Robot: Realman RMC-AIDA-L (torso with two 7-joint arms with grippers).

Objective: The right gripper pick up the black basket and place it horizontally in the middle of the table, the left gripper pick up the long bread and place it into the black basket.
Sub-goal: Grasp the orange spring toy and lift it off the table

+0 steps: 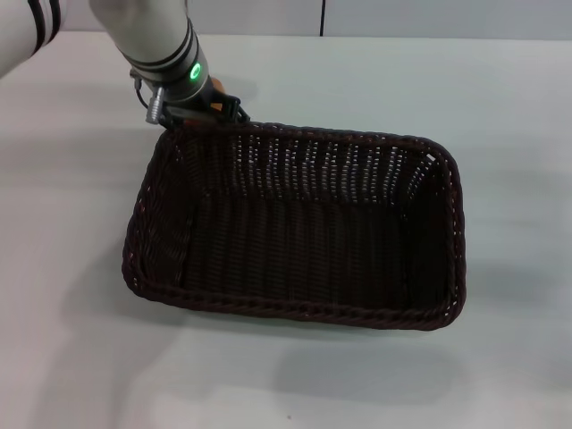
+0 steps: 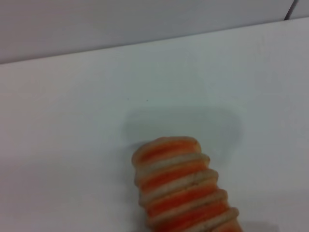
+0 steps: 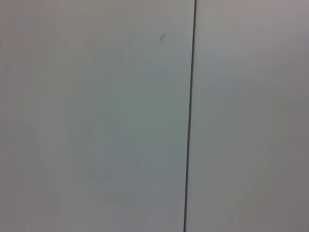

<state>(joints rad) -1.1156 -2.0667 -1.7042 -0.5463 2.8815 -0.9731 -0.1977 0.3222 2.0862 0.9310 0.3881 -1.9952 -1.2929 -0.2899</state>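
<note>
Silver left arm slants down, left tool (image 1: 214, 107) behind black basket (image 1: 295, 232), over long bread (image 2: 186, 191); grip unclear.

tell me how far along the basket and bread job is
Done: the black basket lies lengthwise across the middle of the table, and nothing is in it. In hand: the left gripper is at the basket's far left corner, just outside the rim, with the long bread right at it; whether it grips the bread is unclear. Left: putting the bread into the basket. The right gripper is out of view.
</note>
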